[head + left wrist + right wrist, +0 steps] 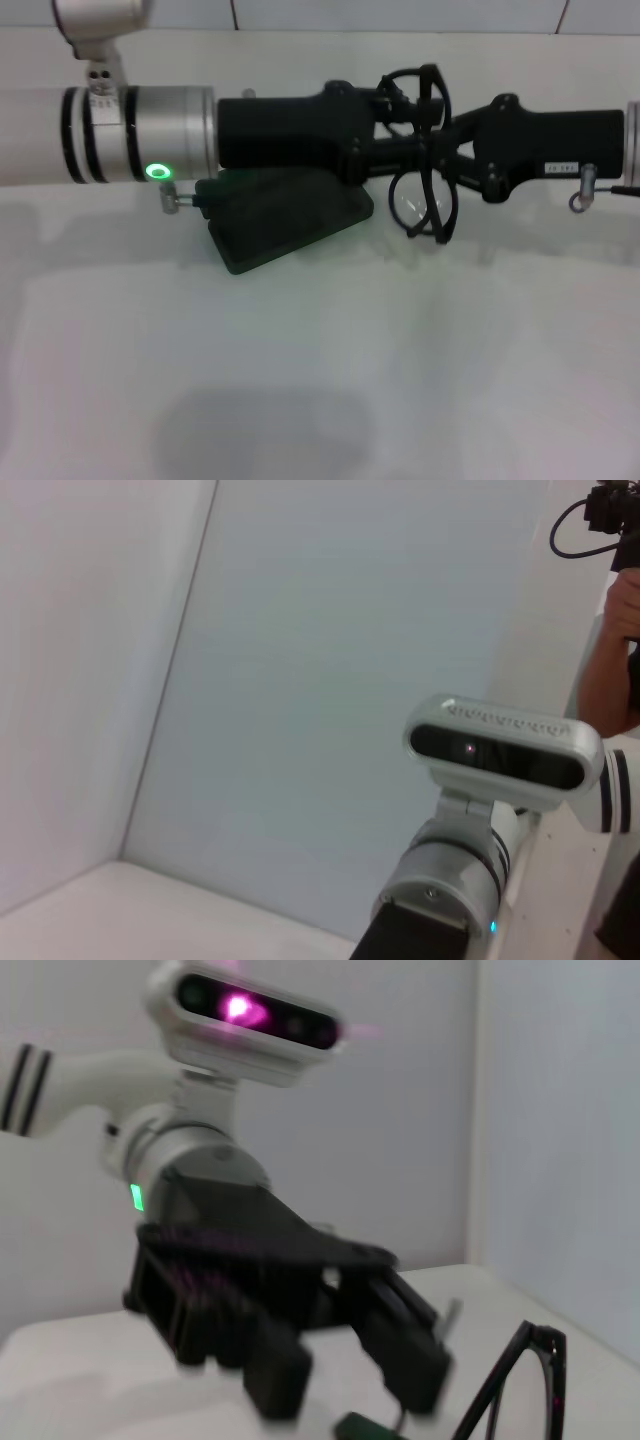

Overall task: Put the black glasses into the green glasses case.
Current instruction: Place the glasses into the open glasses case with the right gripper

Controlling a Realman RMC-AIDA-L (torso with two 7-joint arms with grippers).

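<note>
The black glasses [412,205] hang upright in the air between my two grippers, lenses downward. They also show in the right wrist view [500,1395]. My right gripper [447,152] comes in from the right and is shut on the glasses' frame. My left gripper [398,152] comes in from the left and faces it, almost touching the glasses. Its fingers [275,1380] stand apart in the right wrist view. The green glasses case [285,220] lies on the white table under my left gripper, to the left of the glasses. A sliver of the case shows in the right wrist view [365,1426].
The white table [330,370] stretches toward me in front of the case. A white wall [300,15] stands behind both arms. In the left wrist view, the right arm's wrist camera [500,745] shows, and a person's arm [610,650] at the edge.
</note>
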